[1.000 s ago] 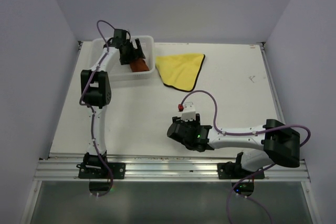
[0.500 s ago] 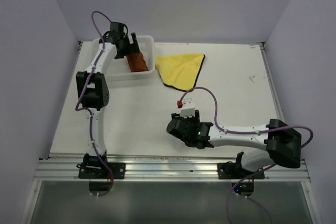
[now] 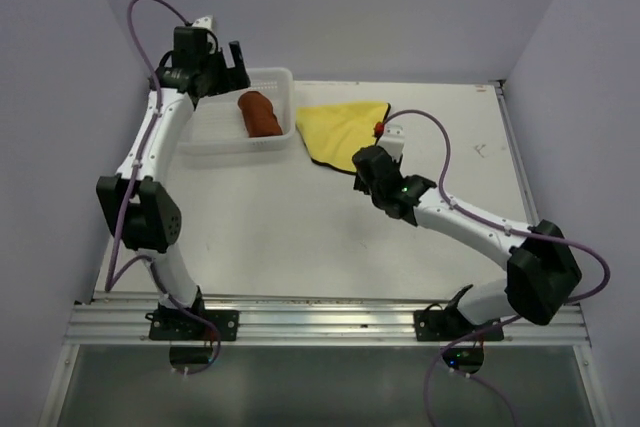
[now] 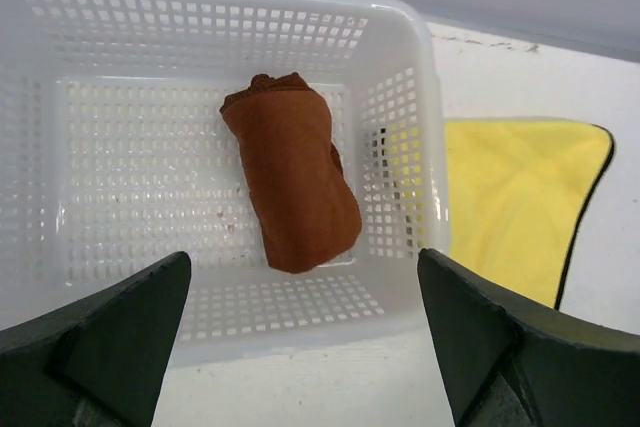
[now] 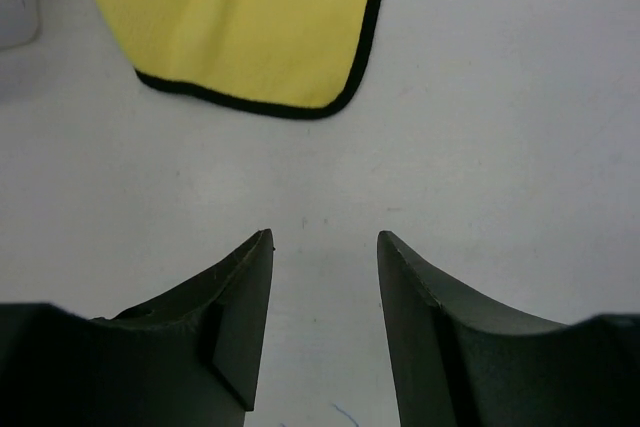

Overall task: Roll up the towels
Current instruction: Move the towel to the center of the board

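**Both grippers open and empty; brown towel rolled in the basket, yellow towel flat**

The left gripper (image 4: 302, 253) is seen with its two dark fingers (image 4: 110, 337) spread very wide, and nothing is held or touched by them. In the left wrist view, the rust-brown soft towel (image 4: 295, 182) lies at 12 o'clock from the gap between these fingers. It is rolled into a short thick bundle and rests on the floor of the white plastic mesh basket (image 4: 432, 137), nearer to the basket's 3 o'clock wall.

The right gripper (image 5: 325, 235) is opened only partly, with a moderate gap between its fingers (image 5: 430, 347). Nothing is gripped, and only the white table (image 5: 500, 147) is seen through the gap. The bright yellow towel with a dark hem (image 5: 250, 17) is spread flat at about 11 o'clock from these fingers, apart from them; its rounded corner is the nearest part.

In the top view, the basket is placed at about 10 o'clock on the table, and the yellow towel lies just beside it at 3 o'clock. No object lies between the right fingers and the yellow towel.
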Motion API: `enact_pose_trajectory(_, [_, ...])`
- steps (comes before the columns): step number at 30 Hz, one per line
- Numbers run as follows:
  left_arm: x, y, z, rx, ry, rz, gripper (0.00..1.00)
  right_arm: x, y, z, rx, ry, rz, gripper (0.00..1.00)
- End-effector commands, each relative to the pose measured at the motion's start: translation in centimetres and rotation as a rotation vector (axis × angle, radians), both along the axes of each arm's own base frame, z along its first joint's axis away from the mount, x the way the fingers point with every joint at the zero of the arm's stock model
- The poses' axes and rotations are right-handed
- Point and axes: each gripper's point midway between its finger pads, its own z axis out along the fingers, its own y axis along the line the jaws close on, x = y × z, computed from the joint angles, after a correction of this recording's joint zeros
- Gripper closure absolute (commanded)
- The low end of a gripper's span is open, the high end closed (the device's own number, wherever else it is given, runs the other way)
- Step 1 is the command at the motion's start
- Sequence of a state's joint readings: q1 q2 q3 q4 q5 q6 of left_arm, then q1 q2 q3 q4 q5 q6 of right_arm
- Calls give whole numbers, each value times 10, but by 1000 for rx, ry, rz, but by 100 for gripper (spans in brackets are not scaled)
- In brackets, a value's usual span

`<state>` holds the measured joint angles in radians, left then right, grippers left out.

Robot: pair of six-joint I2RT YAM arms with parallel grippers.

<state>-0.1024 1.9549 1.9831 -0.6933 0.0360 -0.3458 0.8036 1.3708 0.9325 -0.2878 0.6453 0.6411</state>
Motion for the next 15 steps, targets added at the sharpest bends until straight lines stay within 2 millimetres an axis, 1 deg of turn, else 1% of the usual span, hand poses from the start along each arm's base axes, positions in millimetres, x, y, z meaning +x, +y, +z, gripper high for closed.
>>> enact_pose_trajectory(1, [-47, 6, 69, 7, -187, -9, 0, 41, 18, 23, 91, 15, 57, 51])
enact_pose_trajectory(2, [-57, 1, 47, 2, -169, -25, 0, 50, 7, 2, 70, 91, 23, 51])
enact_pose_trajectory(3, [-66, 0, 45, -1, -174, -28, 0, 56, 5, -1, 87, 119, 10, 51])
enact_pose_trajectory(4, [-80, 1, 55, -4, -206, -24, 0, 67, 6, 0, 111, 133, -2, 51])
enact_pose_trajectory(5, [-91, -3, 33, 2, -175, -47, 0, 77, -6, -16, 123, 180, -42, 51])
enact_pose_trajectory(6, [-98, -4, 27, 11, -172, -54, 0, 79, 0, -24, 193, 228, -39, 52])
enact_pose_trajectory(7, [-106, -4, 34, 21, -205, -45, 0, 86, 0, -26, 221, 240, -51, 53])
enact_pose_trajectory(8, [-117, -8, 12, 51, -175, -54, 0, 91, -4, -41, 218, 277, -75, 54])
enact_pose_trajectory(9, [-122, -11, 7, 63, -179, -63, 0, 93, -6, -45, 211, 288, -88, 54])
enact_pose_trajectory(10, [-127, -12, 12, 76, -209, -62, 0, 99, -4, -43, 212, 284, -90, 54])
enact_pose_trajectory(11, [-133, -15, -4, 103, -187, -69, 0, 97, -4, -59, 193, 331, -98, 54])
enact_pose_trajectory(12, [-136, -18, -5, 110, -193, -80, 0, 100, -1, -59, 194, 339, -99, 54])
enact_pose_trajectory(14, [-139, -16, -15, 129, -175, -74, 0, 100, -1, -70, 178, 368, -105, 53])
enact_pose_trajectory(15, [-140, -16, -17, 132, -169, -75, 0, 100, -2, -80, 164, 385, -108, 53])
